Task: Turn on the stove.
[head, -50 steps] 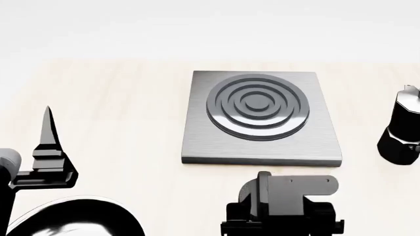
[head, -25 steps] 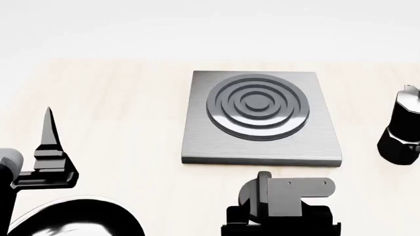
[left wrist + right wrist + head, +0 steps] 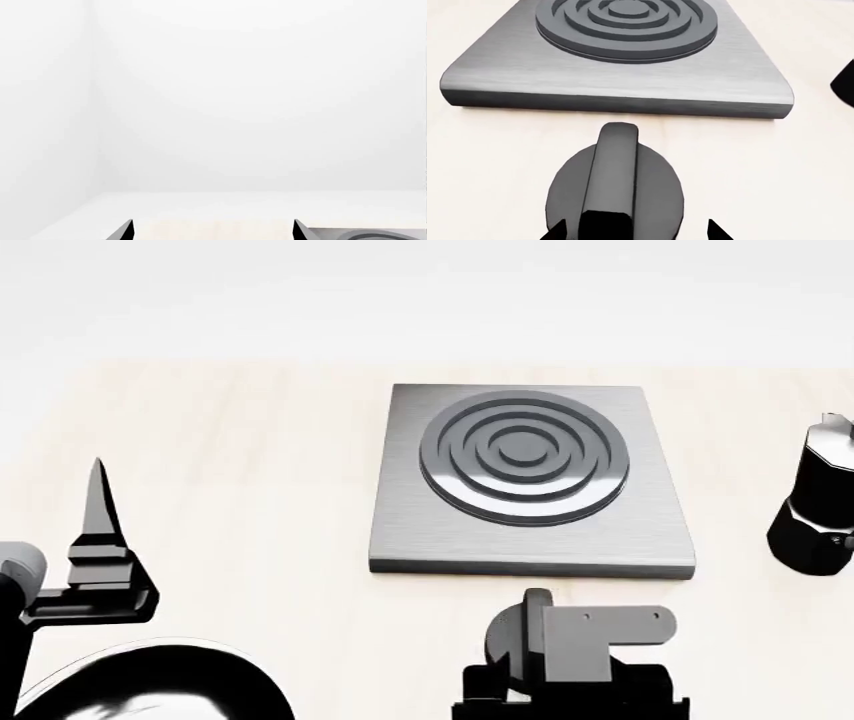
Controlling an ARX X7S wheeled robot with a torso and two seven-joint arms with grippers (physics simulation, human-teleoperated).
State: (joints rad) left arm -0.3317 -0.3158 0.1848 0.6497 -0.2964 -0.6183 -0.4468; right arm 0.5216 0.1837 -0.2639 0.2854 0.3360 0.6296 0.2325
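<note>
The stove (image 3: 534, 530) is a brushed-grey square slab with a dark ringed burner (image 3: 523, 455) in the middle of the table. Its black round knob (image 3: 615, 192), with a raised bar across it, lies on the table just in front of the slab (image 3: 620, 80). In the head view the knob (image 3: 505, 640) is partly hidden behind my right wrist. My right gripper (image 3: 635, 231) is open, one fingertip on each side of the knob, neither touching it. My left gripper (image 3: 212, 231) is open and empty, held up at the left (image 3: 98, 530).
A black moka pot (image 3: 811, 510) stands at the right edge of the table. A black frying pan (image 3: 147, 685) lies at the near left, below my left gripper. A corner of the stove (image 3: 373, 233) shows beside the left fingertips.
My right wrist has shifted slightly in front of the stove. The left arm, stove and pot have not moved.
</note>
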